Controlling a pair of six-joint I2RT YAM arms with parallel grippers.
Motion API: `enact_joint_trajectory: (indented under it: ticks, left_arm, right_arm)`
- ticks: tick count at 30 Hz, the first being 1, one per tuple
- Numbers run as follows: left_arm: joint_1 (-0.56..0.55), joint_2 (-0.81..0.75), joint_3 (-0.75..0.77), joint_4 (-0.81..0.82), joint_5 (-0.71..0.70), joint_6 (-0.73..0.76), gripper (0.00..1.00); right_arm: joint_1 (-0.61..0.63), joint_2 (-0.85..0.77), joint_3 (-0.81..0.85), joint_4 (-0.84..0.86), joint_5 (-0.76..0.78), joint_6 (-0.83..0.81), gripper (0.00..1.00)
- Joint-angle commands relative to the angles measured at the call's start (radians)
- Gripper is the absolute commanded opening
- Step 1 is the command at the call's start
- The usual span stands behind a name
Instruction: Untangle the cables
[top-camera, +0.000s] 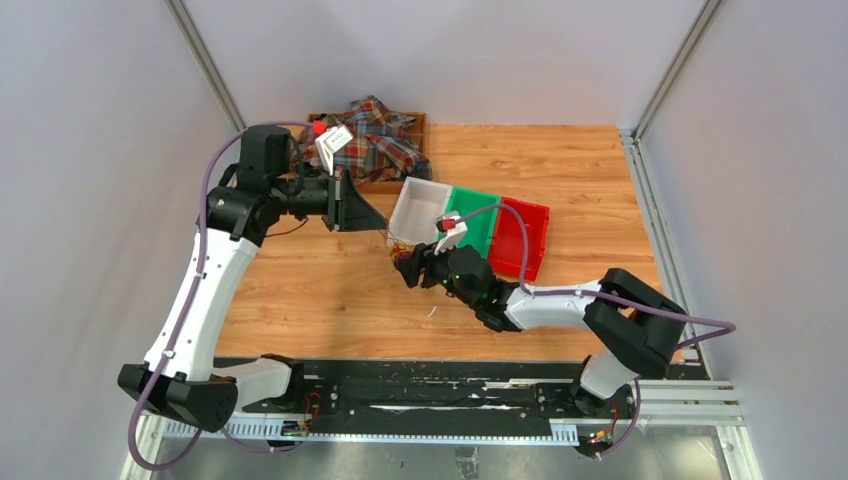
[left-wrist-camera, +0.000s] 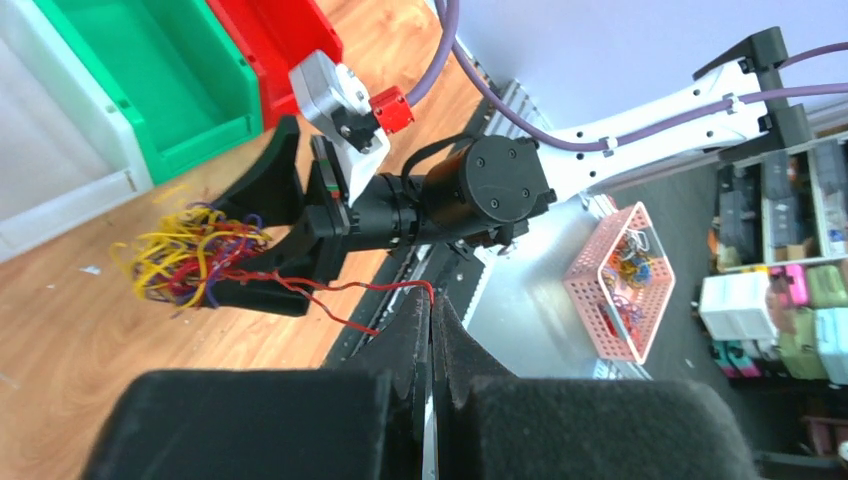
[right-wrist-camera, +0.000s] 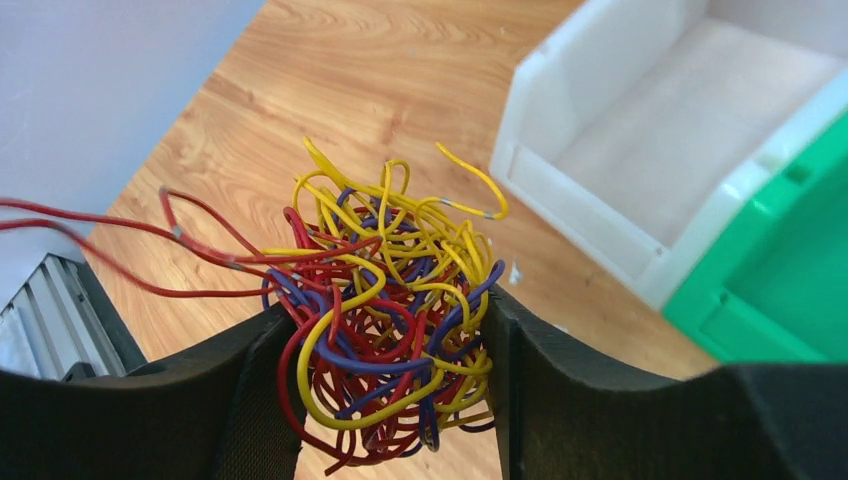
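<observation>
My left fingers (left-wrist-camera: 398, 348) are pressed fully together, and a thin red strand (left-wrist-camera: 330, 288) runs into the seam between them, so I am pinching that one wire. My right fingers (right-wrist-camera: 250, 400) stand on either side of the cables (right-wrist-camera: 385, 320), with the yellow, red and blue-purple loops pressed against both inner faces; I read that as a loose grip on the whole ball rather than a hard clamp. The red strand leaves the ball on its left side and stretches across to my left arm, wavy, not yet taut. A second red length runs beside it, and I cannot tell whether it is the same wire doubled back

The ball hangs just above the desk (top-camera: 330, 280), near the front lip of the white bin (right-wrist-camera: 680, 150), with the green bin (right-wrist-camera: 780, 290) beside that

The step in hand, as I judge it, is drawing this red wire clear of the ball. To do it well I would hold the ball only firmly enough to stop it travelling, since squeezing harder would lock the loops around the strand. I would pull with the left slowly and straight along the line the strand already takes. If the ball stretches toward my left fingers rather than letting wire slide out, that suggests a loop is cinching, and I would ease off and take the strand closer to the ball
</observation>
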Motion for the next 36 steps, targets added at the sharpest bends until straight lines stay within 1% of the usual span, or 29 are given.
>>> enact_joint_trajectory:
  ticks: [1,3,7,14,17,20,22,27,29,36]
  left_arm:
    - [-0.011,-0.039,0.115,-0.038,-0.093,0.067,0.0]
    - [-0.011,-0.046,0.168,-0.039,-0.162,0.096,0.0]
    - [-0.011,-0.042,0.286,-0.039,-0.301,0.142,0.0]
    - [-0.011,0.005,0.503,-0.039,-0.521,0.171,0.0]
    - [-0.011,0.024,0.582,-0.022,-0.649,0.189,0.0]
    - [-0.01,0.024,0.628,0.025,-0.8,0.193,0.0]
    - [-0.009,0.009,0.606,0.067,-0.865,0.19,0.0]
    - [-0.009,-0.033,0.478,0.109,-0.951,0.205,0.0]
    - [-0.01,-0.051,0.419,0.116,-0.924,0.221,0.0]
    - [-0.01,-0.093,0.15,0.057,-0.702,0.208,0.0]
  right_arm:
    - [0.011,-0.052,-0.07,-0.095,0.015,0.058,0.56]
    - [0.011,-0.064,-0.094,-0.121,0.008,0.084,0.54]
    - [0.012,-0.072,-0.118,-0.159,-0.009,0.111,0.54]
    - [0.013,-0.054,-0.123,-0.23,-0.016,0.162,0.51]
    - [0.012,-0.039,-0.119,-0.273,-0.014,0.185,0.48]
    - [0.013,-0.033,-0.114,-0.324,-0.004,0.21,0.47]
    - [0.013,-0.039,-0.114,-0.348,0.003,0.221,0.46]
    - [0.013,-0.08,-0.117,-0.398,0.019,0.227,0.45]
    - [0.013,-0.106,-0.127,-0.399,0.006,0.223,0.47]
    - [0.011,-0.241,-0.116,-0.471,-0.038,0.153,0.59]
